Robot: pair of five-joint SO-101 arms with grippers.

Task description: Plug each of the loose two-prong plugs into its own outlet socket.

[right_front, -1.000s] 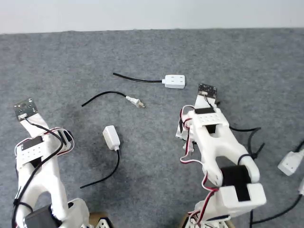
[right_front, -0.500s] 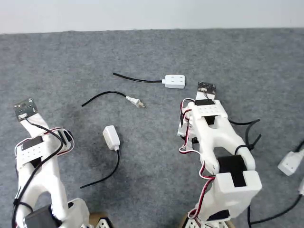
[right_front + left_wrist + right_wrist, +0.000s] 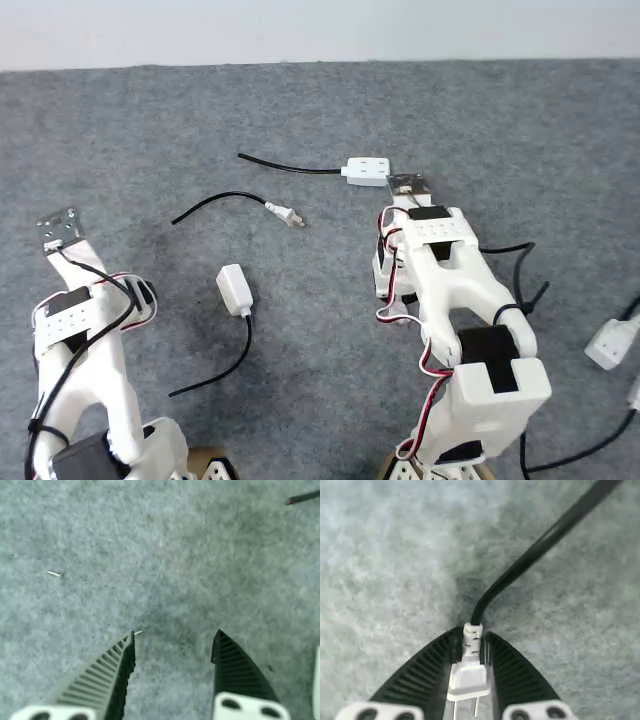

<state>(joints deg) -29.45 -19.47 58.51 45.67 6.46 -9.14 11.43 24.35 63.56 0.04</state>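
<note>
My right gripper (image 3: 470, 636) is shut on a white two-prong plug (image 3: 467, 676); its black cord (image 3: 540, 542) runs away over the carpet. In the high view the right arm (image 3: 450, 290) stands just below a white outlet socket (image 3: 366, 171) with a black cord. A second loose plug (image 3: 287, 214) lies left of it, also on a black cord. A white socket block (image 3: 234, 288) rests lower left of that plug. My left gripper (image 3: 175, 635) is open over bare carpet, with nothing between its fingers. The left arm (image 3: 80, 340) stands at the far left.
Another white socket (image 3: 610, 342) lies at the right edge with black cords (image 3: 525, 290) around it. A cord end (image 3: 302, 498) shows in the left wrist view. Grey carpet (image 3: 200, 110) covers the table up to a pale wall at the back.
The right arm has swung left, bringing its wrist closer to the white outlet socket. The left arm's wrist has shifted slightly.
</note>
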